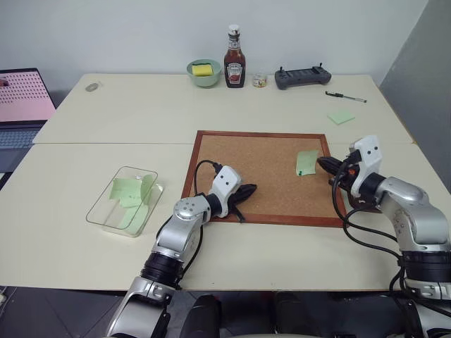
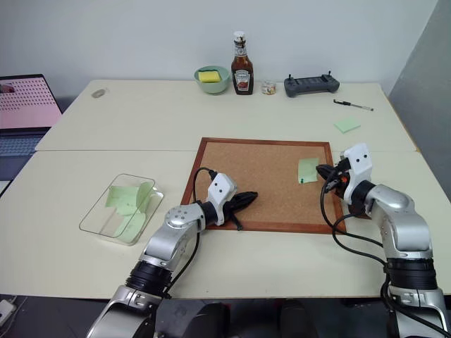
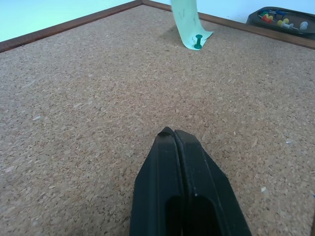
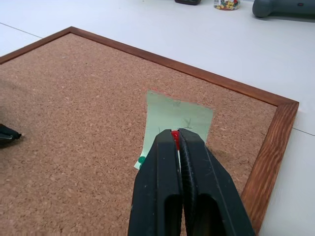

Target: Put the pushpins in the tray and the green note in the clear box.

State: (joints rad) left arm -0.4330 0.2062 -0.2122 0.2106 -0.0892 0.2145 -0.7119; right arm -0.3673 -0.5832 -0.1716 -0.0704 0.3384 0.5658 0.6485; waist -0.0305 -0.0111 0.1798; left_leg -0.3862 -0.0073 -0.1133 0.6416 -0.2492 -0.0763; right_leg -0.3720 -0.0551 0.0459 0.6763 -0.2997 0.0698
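Right gripper [image 4: 175, 140] is clenched on a red pushpin [image 4: 174, 135] above the corkboard [image 1: 261, 176], near its right frame; left gripper [image 3: 173, 132], pressed closed with nothing in it, rests on the corkboard's near-left area. Clear box [image 1: 99, 211], left of the corkboard, contains green papers. Green note [image 1: 307, 162] lies on the corkboard's right part, fixed by a green pushpin [image 3: 198, 41]; the tray [image 3: 283, 22] of pins sits just beyond the frame.

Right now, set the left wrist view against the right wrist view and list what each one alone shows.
Left wrist view alone: the tray holding pushpins, past the corkboard's edge, and the shut left gripper. Right wrist view alone: a red pushpin pinched in the shut right gripper. Both: the corkboard, and the green note with a green pushpin in it.
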